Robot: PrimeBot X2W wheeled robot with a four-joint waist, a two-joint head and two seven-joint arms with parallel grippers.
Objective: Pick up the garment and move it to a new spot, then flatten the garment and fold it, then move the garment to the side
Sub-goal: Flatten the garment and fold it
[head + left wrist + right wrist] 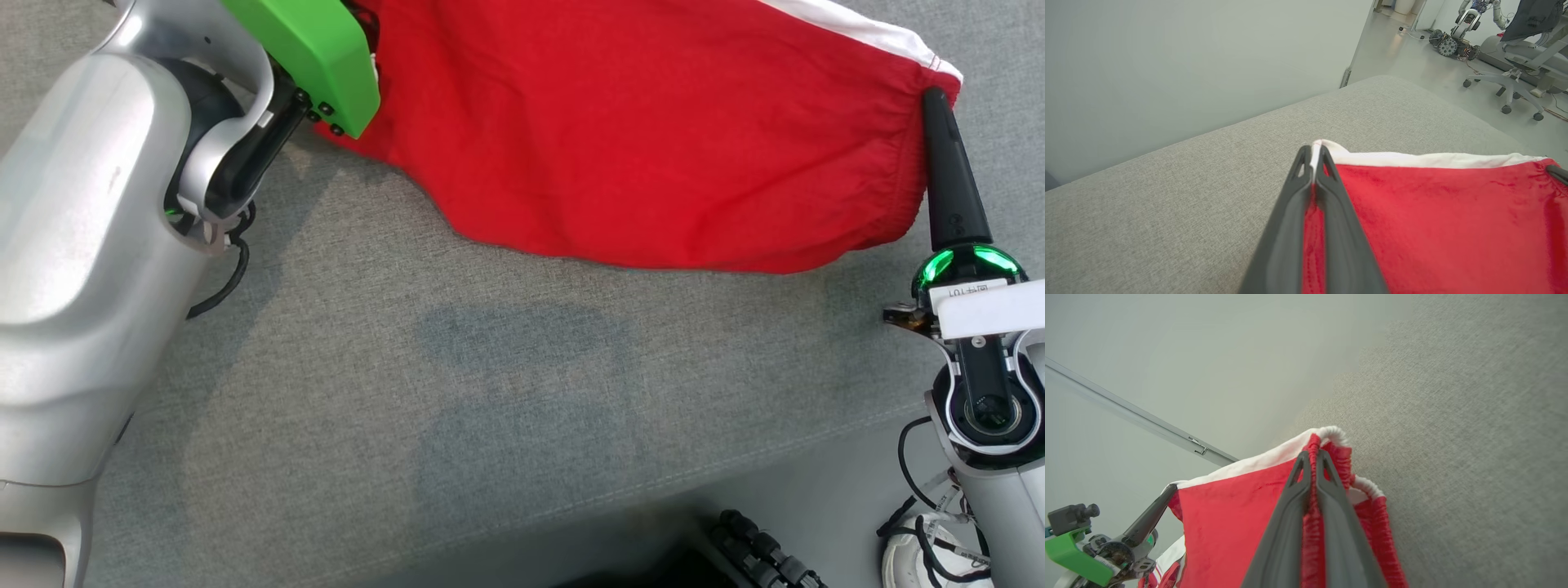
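The red sports garment (637,139) is held stretched out between the two grippers over a grey upholstered surface (490,392), its lower edge sagging in a curve; whether it touches the upholstery cannot be told. The fingers of the left gripper (1312,152) are pressed together on a corner of the cloth where a white band meets the red. Those of the right gripper (1312,457) are clamped on the gathered elastic waistband (1386,539), with red cloth pinched between them along their length.
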